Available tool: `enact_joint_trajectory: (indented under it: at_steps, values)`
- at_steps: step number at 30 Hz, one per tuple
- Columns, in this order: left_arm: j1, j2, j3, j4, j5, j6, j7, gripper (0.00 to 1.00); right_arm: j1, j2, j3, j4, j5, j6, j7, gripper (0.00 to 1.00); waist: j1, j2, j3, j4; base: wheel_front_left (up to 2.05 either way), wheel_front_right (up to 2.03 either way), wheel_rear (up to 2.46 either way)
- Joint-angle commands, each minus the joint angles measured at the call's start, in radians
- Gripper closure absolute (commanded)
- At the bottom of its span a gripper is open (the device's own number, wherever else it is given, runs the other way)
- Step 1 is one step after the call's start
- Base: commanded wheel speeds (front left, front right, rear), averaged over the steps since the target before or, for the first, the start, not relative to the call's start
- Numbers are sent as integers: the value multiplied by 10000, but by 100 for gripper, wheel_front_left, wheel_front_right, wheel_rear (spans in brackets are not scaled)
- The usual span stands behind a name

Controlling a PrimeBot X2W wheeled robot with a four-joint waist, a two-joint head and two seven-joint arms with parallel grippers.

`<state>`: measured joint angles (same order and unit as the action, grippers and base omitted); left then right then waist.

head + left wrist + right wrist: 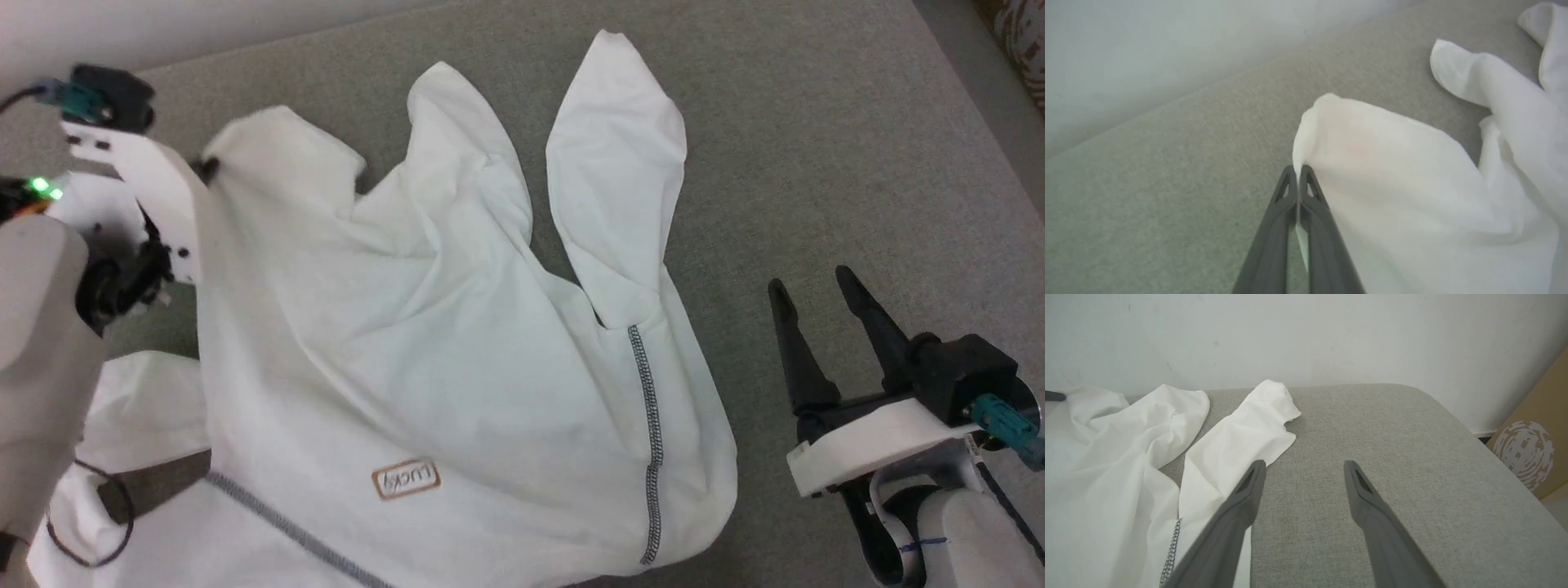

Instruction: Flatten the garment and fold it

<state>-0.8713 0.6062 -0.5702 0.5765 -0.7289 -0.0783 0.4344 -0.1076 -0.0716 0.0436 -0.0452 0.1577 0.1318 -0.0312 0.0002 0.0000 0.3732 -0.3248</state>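
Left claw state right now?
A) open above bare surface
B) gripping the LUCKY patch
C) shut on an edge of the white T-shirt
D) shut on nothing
C: in the left wrist view the left claw has its fingers pressed together, with a fold of the T-shirt pinched between them. The right claw is open over the grey surface.

White garment (424,343), dark grey zigzag seams (651,441), brown-outlined patch (406,478); grey surface (816,163).
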Motion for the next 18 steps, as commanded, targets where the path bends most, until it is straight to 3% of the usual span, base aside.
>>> enact_joint_trajectory:
  at_steps: [1,7,12,13,14,18]
  values:
    - [-425,192,147,118,273,168,-481,100,-67,51,14,-39,-62,-11,-31,0,-2,0,-24,49,0,0,0]
    - [-1837,308,681,653,1251,899,-3232,100,-190,31,225,-62,-87,-11,88,0,-2,0,120,203,0,0,0]
    - [-2443,-68,506,1265,1527,590,-4203,100,-351,24,478,-11,-88,-11,137,0,-2,0,306,269,0,0,0]
    - [-2451,-181,384,1467,1563,487,-4188,66,-384,26,551,15,-81,-11,145,0,-2,0,327,286,0,0,0]
    - [-2445,-296,266,1670,1605,416,-4179,0,-421,28,630,44,-71,-11,148,0,-2,0,346,306,0,0,0]
    - [-2306,-637,-30,2376,1737,246,-4573,0,-588,21,914,240,-7,-11,150,0,-2,0,292,455,0,0,0]
